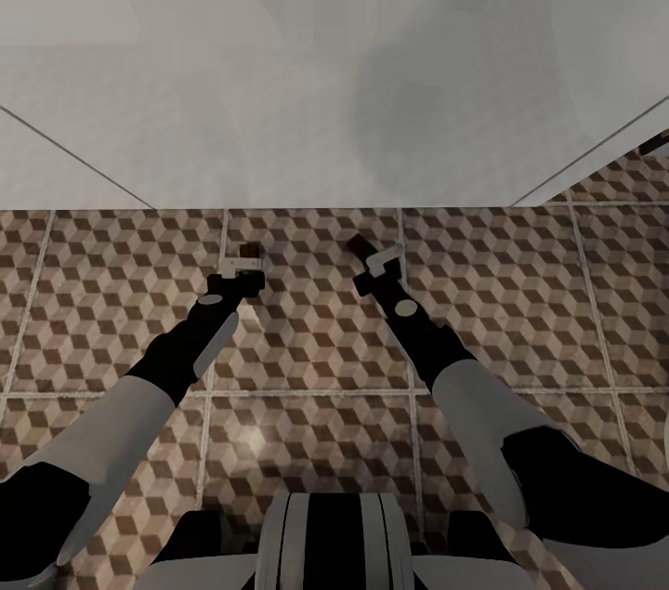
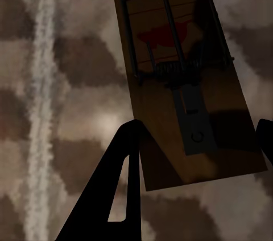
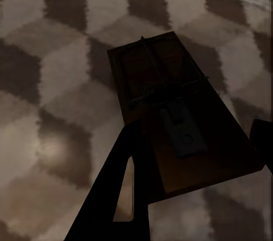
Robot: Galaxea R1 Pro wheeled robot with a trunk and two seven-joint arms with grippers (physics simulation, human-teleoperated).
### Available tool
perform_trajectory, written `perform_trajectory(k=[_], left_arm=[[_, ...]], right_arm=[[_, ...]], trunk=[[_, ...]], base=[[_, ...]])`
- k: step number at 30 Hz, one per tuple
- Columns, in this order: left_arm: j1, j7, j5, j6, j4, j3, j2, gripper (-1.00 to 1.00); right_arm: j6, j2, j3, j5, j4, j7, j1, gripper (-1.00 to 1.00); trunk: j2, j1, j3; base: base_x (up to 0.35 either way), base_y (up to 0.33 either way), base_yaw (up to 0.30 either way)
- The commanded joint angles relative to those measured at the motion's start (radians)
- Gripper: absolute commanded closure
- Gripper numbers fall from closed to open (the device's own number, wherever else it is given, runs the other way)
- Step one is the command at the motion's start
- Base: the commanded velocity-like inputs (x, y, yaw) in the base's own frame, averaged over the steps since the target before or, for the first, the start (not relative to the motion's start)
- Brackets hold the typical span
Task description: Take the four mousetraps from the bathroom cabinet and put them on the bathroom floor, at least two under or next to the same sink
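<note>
Both arms reach forward and down over the bathroom floor (image 1: 307, 358), its cube-patterned tiles running up to a pale grey cabinet-like fixture. The left pincer (image 1: 243, 267) pinches a mousetrap (image 1: 249, 251) by its near end, and from the left wrist camera the tan board (image 2: 182, 76) sticks out between the two dark fingers (image 2: 122, 178), wire spring bar and red mark facing the lens, tiles blurred behind it. The right pincer (image 1: 373, 257) likewise grips a second mousetrap (image 1: 357, 244); from the right wrist camera that board (image 3: 170, 110) sits in shadow between the fingers (image 3: 122, 184), held above the tiles. I cannot tell whether either trap touches the floor.
</note>
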Motion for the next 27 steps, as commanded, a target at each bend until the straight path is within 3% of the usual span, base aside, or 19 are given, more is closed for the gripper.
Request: perform_trajectory(k=[1, 15, 16, 27], left_arm=[[-0.001, 0.014, 0.008, 0.004, -0.002, -0.006, 0.002, 1.00], [-0.001, 0.015, 0.008, 0.004, -0.001, -0.006, 0.002, 1.00], [-0.001, 0.015, 0.008, 0.004, -0.001, -0.006, 0.002, 1.00], [-0.001, 0.015, 0.007, 0.004, -0.001, -0.006, 0.003, 1.00]], right_arm=[[-0.002, 0.000, 0.000, 0.008, 0.001, -0.004, -0.001, 1.00], [-0.002, 0.000, 0.000, 0.008, 0.001, -0.007, -0.002, 1.00], [-0.002, 0.000, 0.000, 0.008, 0.001, -0.007, -0.002, -1.00], [-0.002, 0.000, 0.000, 0.009, 0.001, -0.007, -0.002, -1.00]], trunk=[[0.000, 0.000, 0.000], [0.000, 0.000, 0.000], [0.000, 0.000, 0.000], [0.000, 0.000, 0.000]], base=[[0.000, 0.000, 0.000], [0.000, 0.000, 0.000], [0.000, 0.000, 0.000], [0.000, 0.000, 0.000]])
